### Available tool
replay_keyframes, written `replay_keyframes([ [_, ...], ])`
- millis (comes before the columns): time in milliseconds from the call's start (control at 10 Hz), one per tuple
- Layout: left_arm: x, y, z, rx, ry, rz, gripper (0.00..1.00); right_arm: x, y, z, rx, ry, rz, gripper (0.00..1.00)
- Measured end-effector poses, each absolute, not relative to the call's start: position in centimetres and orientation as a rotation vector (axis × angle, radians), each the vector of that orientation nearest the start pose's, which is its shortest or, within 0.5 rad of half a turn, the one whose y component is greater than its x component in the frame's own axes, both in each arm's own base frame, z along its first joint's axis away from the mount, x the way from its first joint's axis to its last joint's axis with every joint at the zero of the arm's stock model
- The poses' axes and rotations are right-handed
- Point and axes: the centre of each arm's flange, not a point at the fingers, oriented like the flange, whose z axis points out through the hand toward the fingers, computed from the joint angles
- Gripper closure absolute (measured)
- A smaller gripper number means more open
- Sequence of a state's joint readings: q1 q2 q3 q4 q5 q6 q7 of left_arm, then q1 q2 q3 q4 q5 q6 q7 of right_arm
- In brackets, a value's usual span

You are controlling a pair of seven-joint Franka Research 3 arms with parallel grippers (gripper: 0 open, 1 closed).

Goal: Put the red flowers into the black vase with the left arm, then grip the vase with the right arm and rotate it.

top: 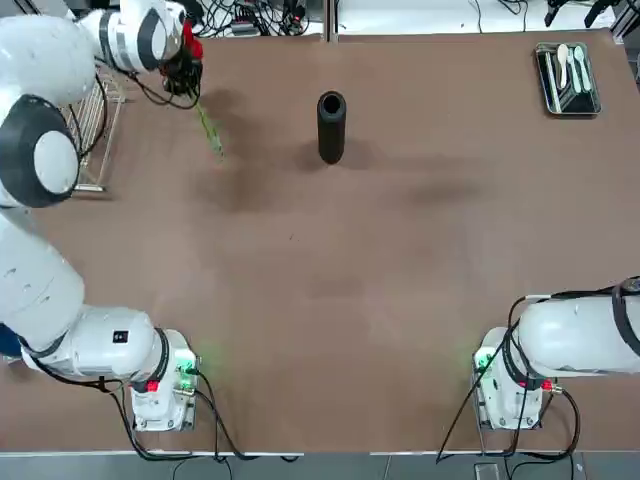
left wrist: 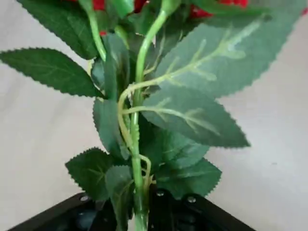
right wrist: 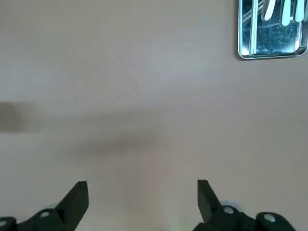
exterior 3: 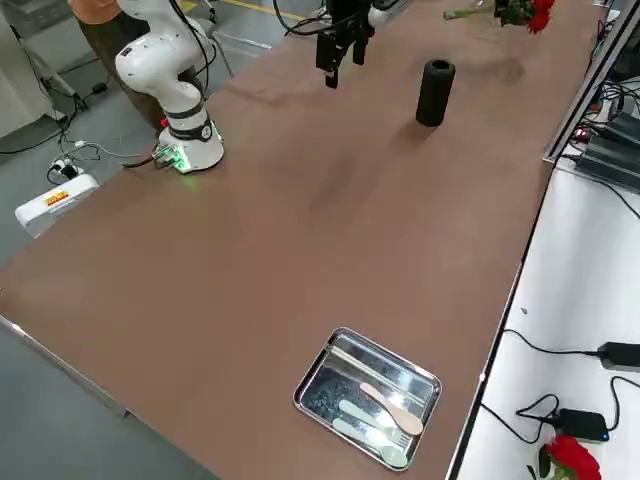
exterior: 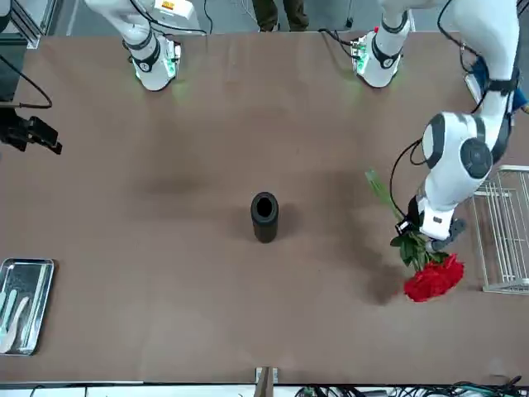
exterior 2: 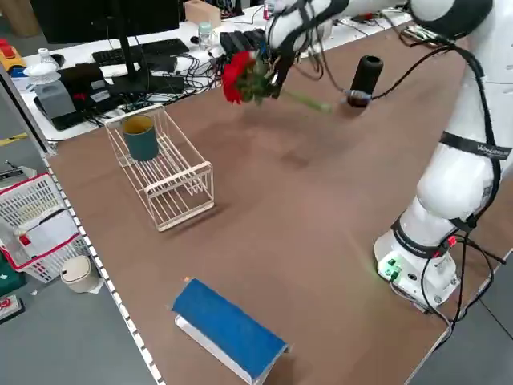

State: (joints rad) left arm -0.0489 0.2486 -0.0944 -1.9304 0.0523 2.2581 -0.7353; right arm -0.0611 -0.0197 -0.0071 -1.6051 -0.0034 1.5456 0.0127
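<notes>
My left arm: reached out; left end effector (left wrist: 142, 204) above tabletop (top: 300, 260), 11 o'clock, closed on stems of red flowers (exterior: 434, 279), blooms toward 12. Black vase (top: 331, 128): upright, 12 o'clock. Right end effector (right wrist: 143, 183): raised, 3 o'clock, wide open, holding nothing.

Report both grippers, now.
Left gripper: jaws closed on the red roses' thin green stems.
Right gripper: jaws wide open, holding nothing, above the brown table.

Both wrist cameras look closely past the jaws; overhead and opposite cameras share the matte black cylindrical vase (top: 331, 127), beyond the jaws.
</notes>
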Motion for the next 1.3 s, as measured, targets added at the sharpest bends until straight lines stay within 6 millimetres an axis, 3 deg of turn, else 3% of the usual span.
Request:
replay_keyframes([
  [300, 61.3, -10.2, 47.5, -2.832, -1.205, -0.112, 0.86, 54.4, -3.8, 61.6, -3.140, 0.127, 0.066, 0.00],
  [400, 61.4, -11.3, 50.2, -2.775, -1.324, -0.156, 0.86, 54.4, -3.8, 61.4, -3.140, 0.127, 0.072, 0.00],
  [500, 61.2, -13.0, 51.8, -2.696, -1.417, -0.227, 0.86, 54.4, -3.7, 61.3, -3.140, 0.126, 0.077, 0.00],
  [700, 59.7, -18.2, 53.0, -2.531, -1.510, -0.388, 0.86, 54.3, -3.6, 61.1, -3.140, 0.123, 0.082, 0.00],
  [900, 57.5, -24.1, 52.8, -2.391, -1.572, -0.563, 0.86, 54.4, -3.5, 61.1, -3.140, 0.117, 0.082, 0.00],
  [1100, 56.5, -28.1, 54.3, -2.334, -1.595, -0.685, 0.86, 54.4, -3.4, 60.9, -3.140, 0.116, 0.090, 0.00],
  [1300, 56.2, -32.0, 55.6, -2.338, -1.487, -0.867, 0.86, 54.3, -3.5, 60.6, -3.140, 0.118, 0.099, 0.00],
])
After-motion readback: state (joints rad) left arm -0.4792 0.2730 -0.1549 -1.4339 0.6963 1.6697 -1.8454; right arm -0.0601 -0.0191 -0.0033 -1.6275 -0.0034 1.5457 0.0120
